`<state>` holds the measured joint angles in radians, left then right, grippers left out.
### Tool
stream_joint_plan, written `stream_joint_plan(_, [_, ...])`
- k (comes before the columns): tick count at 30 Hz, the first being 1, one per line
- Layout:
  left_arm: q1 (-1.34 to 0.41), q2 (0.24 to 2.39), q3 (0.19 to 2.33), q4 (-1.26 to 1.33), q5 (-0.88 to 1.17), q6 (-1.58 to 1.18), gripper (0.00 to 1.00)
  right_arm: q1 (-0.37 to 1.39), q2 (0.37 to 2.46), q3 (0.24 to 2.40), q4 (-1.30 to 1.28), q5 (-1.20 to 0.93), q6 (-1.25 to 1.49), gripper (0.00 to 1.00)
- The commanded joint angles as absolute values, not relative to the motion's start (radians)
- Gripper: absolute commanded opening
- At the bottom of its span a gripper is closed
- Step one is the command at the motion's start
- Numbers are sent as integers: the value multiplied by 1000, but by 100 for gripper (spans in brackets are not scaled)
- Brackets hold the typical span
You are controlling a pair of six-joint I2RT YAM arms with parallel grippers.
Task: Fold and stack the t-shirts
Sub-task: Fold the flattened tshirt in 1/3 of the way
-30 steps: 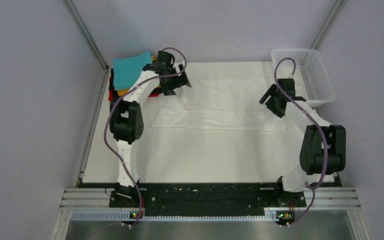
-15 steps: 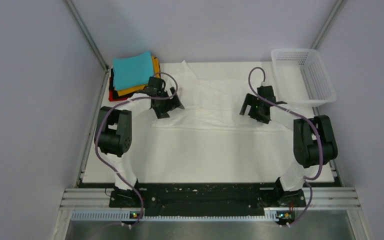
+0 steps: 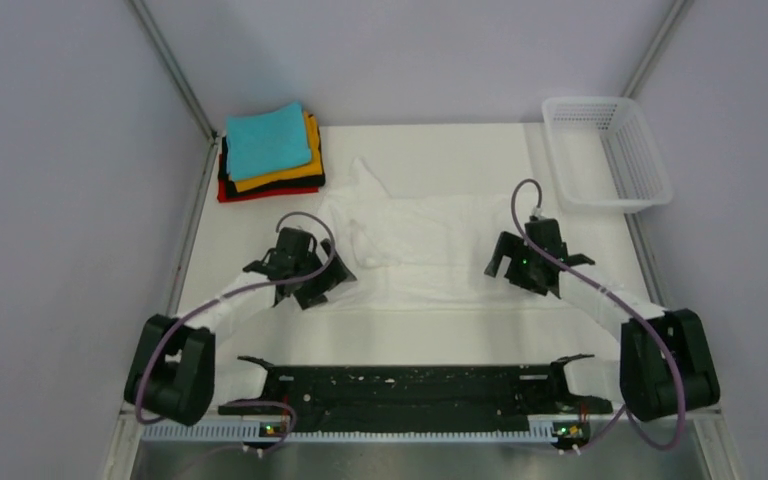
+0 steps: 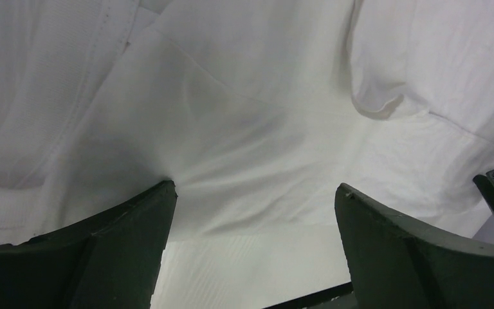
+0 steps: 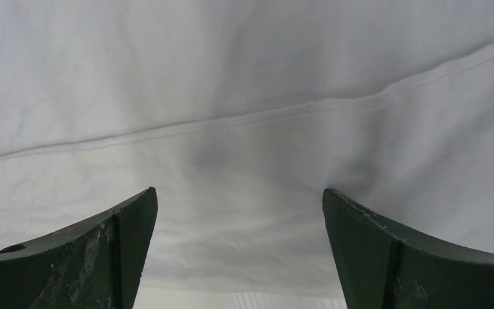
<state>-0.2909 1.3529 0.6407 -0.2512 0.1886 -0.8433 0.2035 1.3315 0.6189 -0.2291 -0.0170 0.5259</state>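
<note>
Top: one white t-shirt (image 3: 430, 228) lies spread at centre, and four folded t-shirts (image 3: 268, 150) are stacked far-left (teal uppermost). The left gripper (image 3: 310, 285) and right gripper (image 3: 532, 270) have drawn nearer. Left wrist: jaws wide, empty, over white cloth. Right wrist: likewise.

A white t-shirt (image 3: 440, 225) is lying rumpled on the counter (image 3: 410, 340); folded shirts (image 3: 270, 152) are sitting stacked at its far left corner.
</note>
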Motion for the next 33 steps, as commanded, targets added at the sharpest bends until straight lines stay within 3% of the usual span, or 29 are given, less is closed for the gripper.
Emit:
stream_joint_plan(1, [-355,1113,490,-495,56,-989,99,266,1152,501,-543,-34,616,98])
stream_joint_plan(7, [-531,746,421,-738,-54,-1201,99,417,956,488,-621,-90,723,99])
stream_joint_plan(11, [-564,646,460,-740,-56,-1192,99,443,926,572,-641,-53,667,98])
stream_joint_plan(21, [-576,1037,612,-351,130,-1013,99,444,870,653,-612,83,654,99])
stream_joint_plan(33, [-586,1424,764,-195,111,-915,99,444,829,663,-628,168,700,99])
